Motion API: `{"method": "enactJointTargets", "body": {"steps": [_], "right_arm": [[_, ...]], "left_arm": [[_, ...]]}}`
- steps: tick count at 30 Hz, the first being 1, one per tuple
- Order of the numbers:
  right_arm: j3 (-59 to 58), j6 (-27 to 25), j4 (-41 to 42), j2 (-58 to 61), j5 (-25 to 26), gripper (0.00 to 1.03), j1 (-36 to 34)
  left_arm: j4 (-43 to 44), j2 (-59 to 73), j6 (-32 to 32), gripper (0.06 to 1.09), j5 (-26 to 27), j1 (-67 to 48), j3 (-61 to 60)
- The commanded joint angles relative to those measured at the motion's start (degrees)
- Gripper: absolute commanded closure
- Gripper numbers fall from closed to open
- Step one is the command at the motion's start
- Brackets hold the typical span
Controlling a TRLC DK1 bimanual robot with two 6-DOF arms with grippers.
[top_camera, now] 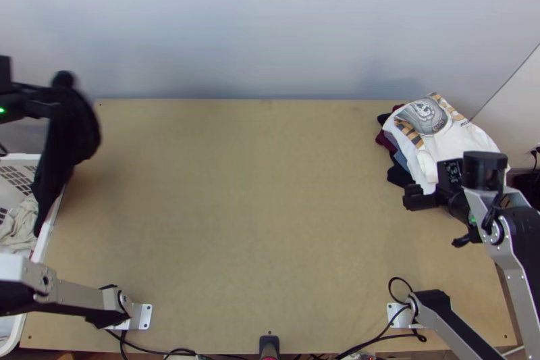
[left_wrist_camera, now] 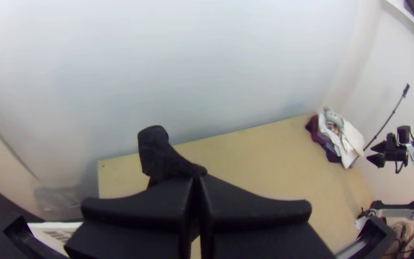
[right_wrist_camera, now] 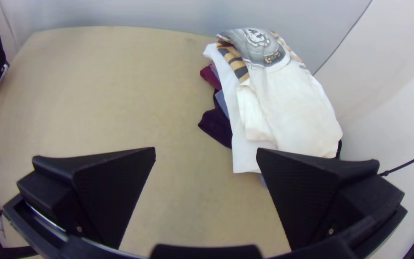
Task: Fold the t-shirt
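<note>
Hanging bunched from the left gripper (top_camera: 42,105), closed tight on it, the black cloth t-shirt (top_camera: 75,132) points its long axis down toward the white plastic basket (top_camera: 44,242) at the light wooden worktop's (top_camera: 256,211) left edge; the right gripper (top_camera: 413,198) gapes empty near the right edge.

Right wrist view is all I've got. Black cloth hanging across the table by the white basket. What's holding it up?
Observer: The left gripper. The left wrist view has its fingers closed together on the black cloth.

Operator: Copy. I only get a sliver of the basket. Anything in it?

Observer: Yes. In the top view, beige cloth lies bunched inside the white basket.
</note>
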Motion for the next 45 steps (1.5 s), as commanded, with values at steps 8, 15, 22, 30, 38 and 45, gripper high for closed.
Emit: {"method": "enactJointTargets", "body": {"steps": [8, 15, 22, 30, 38, 45], "right_arm": [[-9.6, 1.2, -2.6, -7.3, -1.2, 0.05, -5.3], [-11.2, 1.2, -6.0, -9.7, -1.3, 0.05, -11.4], [-14.6, 2.7, -9.5, -16.1, -2.3, 0.05, -17.0], [-16.1, 2.9, -9.6, -17.8, -2.6, 0.05, -18.3], [-16.8, 2.9, -9.5, -17.8, -3.1, 0.04, -18.1], [-15.9, 2.4, -9.7, -15.6, -5.5, 0.04, -12.5]], "left_arm": [[1.0, 1.6, -4.6, 1.04, -1.1, -41.3, -1.3], [1.9, 8.6, -6.8, 1.04, -1.0, -60.9, -1.3], [8.8, 14.5, -11.2, 1.04, -1.0, -72.2, -1.2], [13.9, 18.7, -15.7, 0.37, -1.1, -82.8, -0.6], [14.4, 18.9, -17.3, 0.10, -1.1, -81.3, -0.4], [12.0, 17.3, -13.8, 0.10, -3.0, -69.1, -1.9]]}}
